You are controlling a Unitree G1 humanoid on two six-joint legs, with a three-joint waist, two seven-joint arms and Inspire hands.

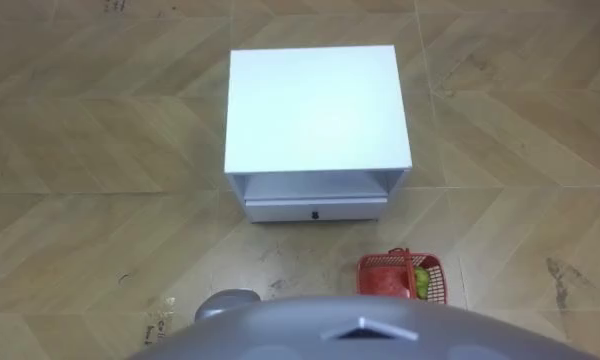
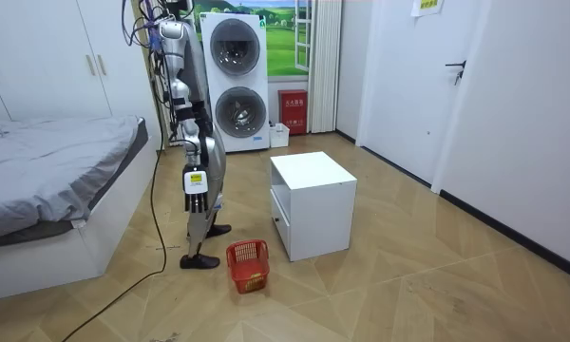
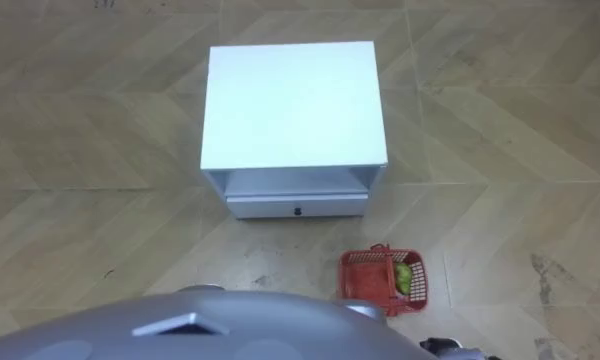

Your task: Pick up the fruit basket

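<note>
I'm standing on the wooden floor [image 1: 100, 200], facing the open front of a white cabinet [image 1: 315, 105]. The bed [image 2: 47, 161] is behind me in the room view. The cabinet's top is bare. Under it is an open shelf, shadowed so I can't see its back, and then a shut drawer [image 1: 280, 211] with a small dark knob [image 1: 315, 214].

The fruit basket [image 1: 382, 278] is red plastic mesh. It sits on the floor just off the cabinet's front right corner, apart from it and close to my feet on my right. My own chest cuts across the bottom of both eye views and covers the basket's near edge. Its handle seems to lie folded across the top, though I can't be sure. Something green [image 1: 421, 281] shows at the basket's right end — fruit of some kind, but I can't tell what sort or how many.

In the room view my right hand [image 2: 196, 199] hangs at my side, well above the basket and not touching it. As far as I can make out from that distance its fingers point down — loose, holding nothing.
</note>
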